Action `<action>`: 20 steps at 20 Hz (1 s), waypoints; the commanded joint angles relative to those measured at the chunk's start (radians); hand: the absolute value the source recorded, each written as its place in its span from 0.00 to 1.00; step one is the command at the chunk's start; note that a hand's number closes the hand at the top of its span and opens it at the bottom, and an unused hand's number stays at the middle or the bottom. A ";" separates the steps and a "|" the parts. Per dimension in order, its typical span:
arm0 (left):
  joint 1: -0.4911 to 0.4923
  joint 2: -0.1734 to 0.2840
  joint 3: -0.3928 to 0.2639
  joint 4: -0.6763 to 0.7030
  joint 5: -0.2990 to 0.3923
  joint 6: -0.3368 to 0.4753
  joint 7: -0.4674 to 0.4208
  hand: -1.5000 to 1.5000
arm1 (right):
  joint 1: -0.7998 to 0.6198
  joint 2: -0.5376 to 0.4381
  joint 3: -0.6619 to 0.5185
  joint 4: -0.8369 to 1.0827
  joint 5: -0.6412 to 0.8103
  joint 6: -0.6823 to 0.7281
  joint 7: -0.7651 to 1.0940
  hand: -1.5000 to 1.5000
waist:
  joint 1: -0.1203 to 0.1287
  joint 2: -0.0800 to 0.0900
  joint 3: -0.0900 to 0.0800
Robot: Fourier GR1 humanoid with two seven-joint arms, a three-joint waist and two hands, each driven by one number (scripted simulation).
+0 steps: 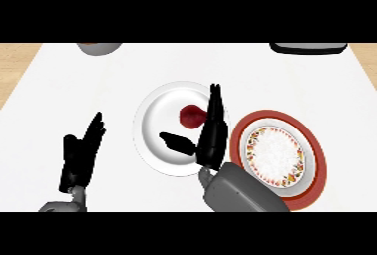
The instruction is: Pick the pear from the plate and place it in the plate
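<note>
1. I see the red pear [192, 116] on the white plate [158, 159], my open right hand [211, 134] just beside it.
2. Next, I'd judge: curl round it, then carry to the red-rimmed plate [309, 191].
3. Left hand [80, 154] rests open.

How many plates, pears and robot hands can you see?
Plates: 2, a plain white round plate and a red-rimmed patterned round plate.
Pears: 1, a dark red pear on the white plate.
Black robot hands: 2, left hand, right hand.
Total: 5
</note>
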 commanded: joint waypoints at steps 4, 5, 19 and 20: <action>-0.015 -0.017 0.003 -0.012 -0.019 0.008 0.031 0.50 | 0.019 0.004 0.037 0.060 0.019 -0.110 0.076 0.00 | -0.002 -0.001 0.000; 0.003 0.012 0.003 -0.105 -0.014 -0.005 0.097 0.50 | 0.019 0.004 0.029 0.077 0.055 -0.091 0.111 0.00 | -0.001 -0.003 0.000; 0.027 -0.044 0.015 0.011 -0.036 -0.008 -0.032 0.50 | 0.115 0.004 0.000 0.078 0.172 -0.083 0.179 0.00 | -0.010 -0.003 -0.001; -0.010 -0.018 0.041 -0.012 -0.015 -0.033 0.028 0.50 | 0.091 0.004 0.009 0.084 0.171 -0.094 0.195 0.00 | -0.007 -0.002 -0.001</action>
